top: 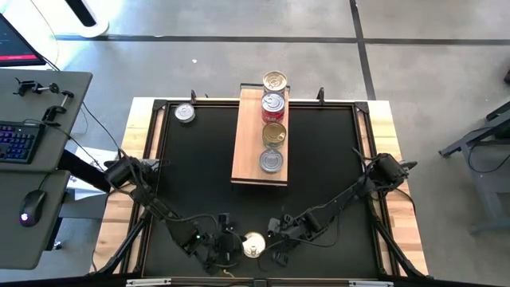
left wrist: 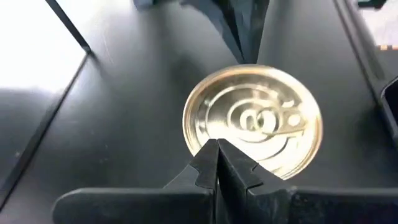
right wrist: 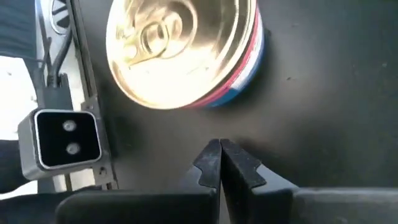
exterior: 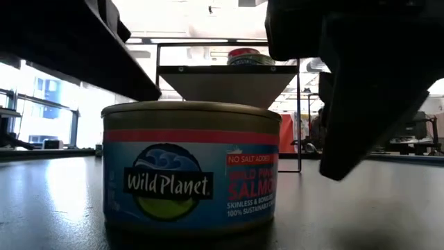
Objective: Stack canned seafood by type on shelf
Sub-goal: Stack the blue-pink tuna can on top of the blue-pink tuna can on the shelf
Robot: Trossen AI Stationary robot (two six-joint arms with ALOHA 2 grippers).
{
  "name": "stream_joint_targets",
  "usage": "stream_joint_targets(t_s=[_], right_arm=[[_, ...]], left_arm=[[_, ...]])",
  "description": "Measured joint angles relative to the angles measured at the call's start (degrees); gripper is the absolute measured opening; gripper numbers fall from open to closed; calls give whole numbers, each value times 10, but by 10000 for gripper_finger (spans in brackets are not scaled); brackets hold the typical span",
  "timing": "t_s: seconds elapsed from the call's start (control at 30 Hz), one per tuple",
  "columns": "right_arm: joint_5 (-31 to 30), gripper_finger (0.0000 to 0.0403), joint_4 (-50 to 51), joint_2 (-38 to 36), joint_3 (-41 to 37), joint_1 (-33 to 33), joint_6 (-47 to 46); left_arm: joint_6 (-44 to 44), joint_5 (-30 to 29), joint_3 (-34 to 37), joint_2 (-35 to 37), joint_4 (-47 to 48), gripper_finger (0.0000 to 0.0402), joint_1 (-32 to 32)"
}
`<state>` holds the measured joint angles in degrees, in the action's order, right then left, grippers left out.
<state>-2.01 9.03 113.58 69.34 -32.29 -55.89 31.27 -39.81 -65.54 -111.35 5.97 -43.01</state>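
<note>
I am keeping both my hands low at the near edge of the black tabletop, one on each side of a gold-lidded tin that is standing upright between them. My left hand is sitting just beside the tin with its fingers pressed together, pinching nothing; its tips are showing right at the rim of the gold lid. My right hand is waiting on the other side, fingers also pressed together and empty, with a little bare tabletop lying between its tips and the tin. From table height the tin is showing a blue label with a red band and the words Wild Planet and salmon. Farther out, the shelf is lying along the middle of the tabletop, reaching to the far edge. Four more tins are resting in a row on it: a silver one nearest me, a gold one next, a red-sided one with a silver lid beyond that, and a gold one at the far end. One silver tin is sitting apart at the far left corner of the tabletop.
</note>
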Motion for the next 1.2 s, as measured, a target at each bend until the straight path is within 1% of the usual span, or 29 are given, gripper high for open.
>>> stream_joint_targets(t_s=[0.1,0.27,0.33,0.47,0.63,0.77,0.9,0.97,1.03,1.1,1.2], right_arm=[[-11,0,-3,0,0,2,1],[-52,0,-10,0,0,3,1],[-60,0,-24,0,0,4,-2],[-66,0,-41,0,0,4,-6],[-58,0,-64,1,0,3,-29],[-52,0,-53,2,19,2,-37],[-49,0,-57,2,41,3,-37],[-58,0,-67,1,50,3,-36],[-75,0,-68,-1,59,7,-31],[-85,0,-61,-1,64,9,-22],[-84,0,-59,0,72,12,-17]], left_arm=[[0,21,0,-7,1,0,7],[1,28,0,-9,-2,0,1],[2,31,0,-10,-3,0,-4],[16,28,0,-16,-8,0,-10],[33,20,-1,-37,-42,0,-11],[41,19,-2,-46,-53,0,-10],[41,-7,-2,-46,-44,0,-10],[41,-18,-1,-47,-38,0,-7],[41,2,1,-54,-31,0,-6],[41,9,3,-56,-14,0,-4],[41,19,-1,-49,-11,0,1]])
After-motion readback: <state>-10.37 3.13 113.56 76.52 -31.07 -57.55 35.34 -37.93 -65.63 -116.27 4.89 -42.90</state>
